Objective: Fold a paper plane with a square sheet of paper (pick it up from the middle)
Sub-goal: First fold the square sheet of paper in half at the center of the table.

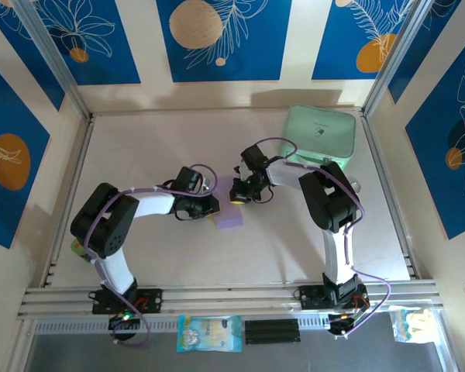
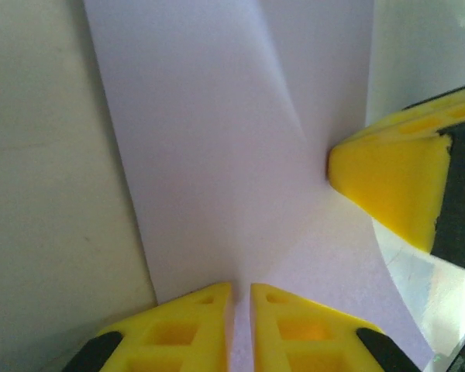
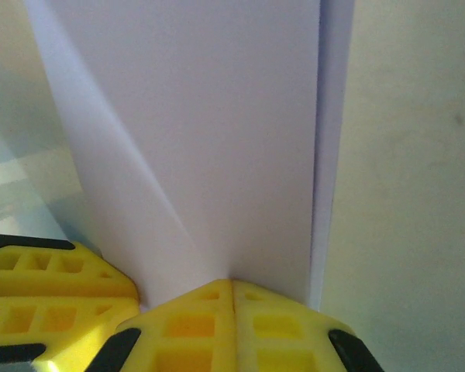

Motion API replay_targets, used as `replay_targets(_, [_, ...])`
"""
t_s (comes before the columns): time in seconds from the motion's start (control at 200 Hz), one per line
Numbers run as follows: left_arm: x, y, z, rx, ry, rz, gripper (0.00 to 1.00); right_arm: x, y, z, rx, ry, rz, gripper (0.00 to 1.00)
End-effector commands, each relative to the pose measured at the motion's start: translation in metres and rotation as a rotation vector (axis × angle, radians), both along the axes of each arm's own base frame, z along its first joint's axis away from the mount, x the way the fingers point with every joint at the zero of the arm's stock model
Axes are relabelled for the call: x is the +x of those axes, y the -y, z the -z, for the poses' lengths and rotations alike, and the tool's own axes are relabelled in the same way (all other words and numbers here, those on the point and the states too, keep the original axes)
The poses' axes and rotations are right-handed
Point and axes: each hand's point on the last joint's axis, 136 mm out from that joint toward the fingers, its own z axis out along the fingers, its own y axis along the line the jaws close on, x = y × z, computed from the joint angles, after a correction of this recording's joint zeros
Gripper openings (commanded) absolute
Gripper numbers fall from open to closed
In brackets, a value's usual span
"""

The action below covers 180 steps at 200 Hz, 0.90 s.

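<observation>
Left end effector (image 2: 240,293) and right end effector (image 3: 232,285) are at the sheet of paper (image 2: 217,155).

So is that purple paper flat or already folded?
Folded, partly: the sheet of paper shows a diagonal crease and a second layer along its right edge.

No text can be read anywhere. The mint-green case (image 1: 319,133) carries a small dark mark and the packet (image 1: 209,333) below the surface's near edge bears print, both too small to read.
</observation>
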Motion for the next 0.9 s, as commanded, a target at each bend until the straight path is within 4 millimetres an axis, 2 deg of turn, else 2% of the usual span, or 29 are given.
replay_targets(0.0, [-0.02, -0.015, 0.001, 0.076, -0.042, 0.033, 0.17, -0.036, 0.046, 0.065, -0.237, -0.166, 0.049, 0.04])
replay_targets(0.12, [-0.01, 0.003, -0.029, -0.031, 0.026, 0.034, 0.17, -0.036, 0.047, 0.066, -0.238, -0.166, 0.053, 0.04])
replay_targets(0.2, [-0.005, 0.012, -0.036, -0.094, 0.033, 0.018, 0.17, -0.035, 0.047, 0.066, -0.238, -0.17, 0.055, 0.04])
replay_targets(0.325, [-0.011, 0.017, -0.025, -0.098, 0.0, 0.015, 0.17, -0.036, 0.047, 0.068, -0.235, -0.174, 0.056, 0.04])
replay_targets(0.525, [-0.035, 0.009, 0.003, -0.032, -0.08, 0.034, 0.17, -0.036, 0.049, 0.071, -0.243, -0.18, 0.059, 0.04])
replay_targets(0.715, [-0.063, -0.022, 0.03, 0.128, -0.15, 0.068, 0.16, -0.036, 0.052, 0.073, -0.249, -0.185, 0.067, 0.03])
replay_targets(0.8, [-0.071, -0.031, 0.031, 0.16, -0.163, 0.075, 0.16, -0.037, 0.054, 0.074, -0.255, -0.185, 0.069, 0.03])
replay_targets(0.895, [-0.067, -0.024, 0.012, 0.11, -0.128, 0.071, 0.16, -0.037, 0.056, 0.076, -0.259, -0.186, 0.071, 0.03])
